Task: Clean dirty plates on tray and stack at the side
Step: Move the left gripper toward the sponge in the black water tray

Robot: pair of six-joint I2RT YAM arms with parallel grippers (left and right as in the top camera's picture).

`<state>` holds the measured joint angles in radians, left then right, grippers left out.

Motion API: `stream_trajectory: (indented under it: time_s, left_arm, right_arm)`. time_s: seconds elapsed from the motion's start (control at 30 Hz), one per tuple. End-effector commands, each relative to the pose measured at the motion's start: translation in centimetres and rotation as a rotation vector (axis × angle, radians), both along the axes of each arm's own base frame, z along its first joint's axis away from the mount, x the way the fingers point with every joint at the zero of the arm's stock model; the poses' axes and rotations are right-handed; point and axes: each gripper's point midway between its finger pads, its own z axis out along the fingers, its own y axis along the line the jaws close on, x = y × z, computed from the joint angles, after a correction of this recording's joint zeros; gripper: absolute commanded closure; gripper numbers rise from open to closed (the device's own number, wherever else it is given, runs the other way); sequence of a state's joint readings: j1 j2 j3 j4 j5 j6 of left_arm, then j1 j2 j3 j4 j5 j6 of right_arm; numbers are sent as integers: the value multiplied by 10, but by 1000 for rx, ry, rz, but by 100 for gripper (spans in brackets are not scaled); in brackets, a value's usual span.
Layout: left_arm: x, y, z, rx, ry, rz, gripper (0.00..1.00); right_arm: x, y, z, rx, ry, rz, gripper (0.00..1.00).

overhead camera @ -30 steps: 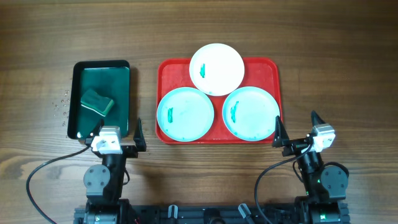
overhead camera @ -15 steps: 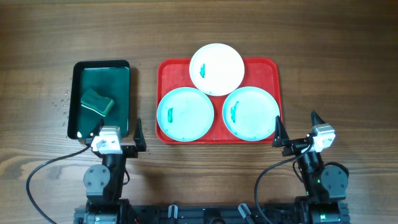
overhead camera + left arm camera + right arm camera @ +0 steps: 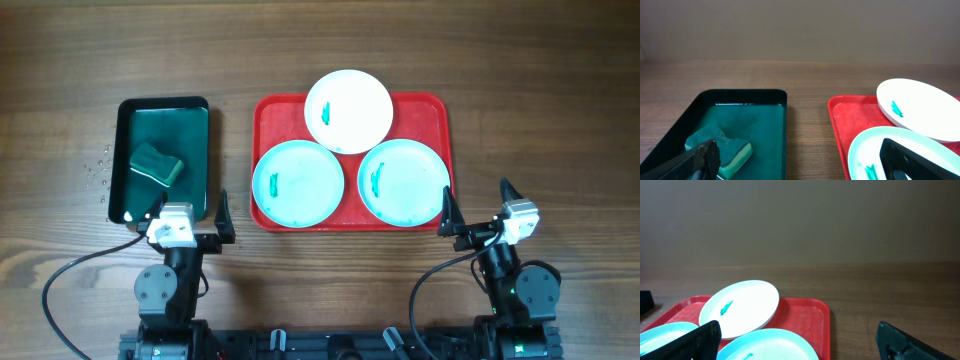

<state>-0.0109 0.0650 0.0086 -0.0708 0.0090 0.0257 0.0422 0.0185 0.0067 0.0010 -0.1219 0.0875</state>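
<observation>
As seen from overhead, the red tray (image 3: 440, 112) lay on the table (image 3: 540, 70) and carried a white plate (image 3: 348, 110) overhanging its far rim. Side by side nearer the arms were a left turquoise plate (image 3: 297, 184) and a right turquoise plate (image 3: 403, 181). Each of the three bore a small green smear. Left of it stood a dark green tray (image 3: 196, 125) holding a sponge (image 3: 157, 164). The left pincer (image 3: 190, 205) and the right pincer (image 3: 476, 195) were both spread wide and empty, near the trays' near edges.
</observation>
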Motion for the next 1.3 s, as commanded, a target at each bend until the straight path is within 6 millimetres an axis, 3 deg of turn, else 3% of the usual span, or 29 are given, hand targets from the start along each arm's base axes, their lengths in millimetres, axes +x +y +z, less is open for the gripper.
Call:
stream_trajectory:
  time_s: [0.0,0.83,0.9,1.0,1.03,1.1,1.2,1.27]
  left_arm:
    - [0,-1,-3,20,10,-12,0]
    - [0,-4,-2,11,4,-29,0]
    - [-1,-19,0,-5,-2,-116,0]
    - [-17,-74,14,-35,-57,-451,0]
    - [-33,-101,27,-35,-112,-634,0]
    - [-64,-131,49,-2,-218,-884,0]
    - [-92,-146,77,97,-392,-1041,0]
    - [-104,-150,86,107,-434,-1100,0]
  right_arm:
    - [1,-4,-1,-9,1,-22,0]
    - [1,-4,-1,-9,1,-22,0]
    - [1,-4,-1,-9,1,-22,0]
    - [1,-4,-1,-9,1,-22,0]
    - [1,-4,-1,-9,1,-22,0]
    - [1,-4,-1,-9,1,-22,0]
    - [1,-4,-1,-9,1,-22,0]
    - [1,-4,-1,-9,1,-22,0]
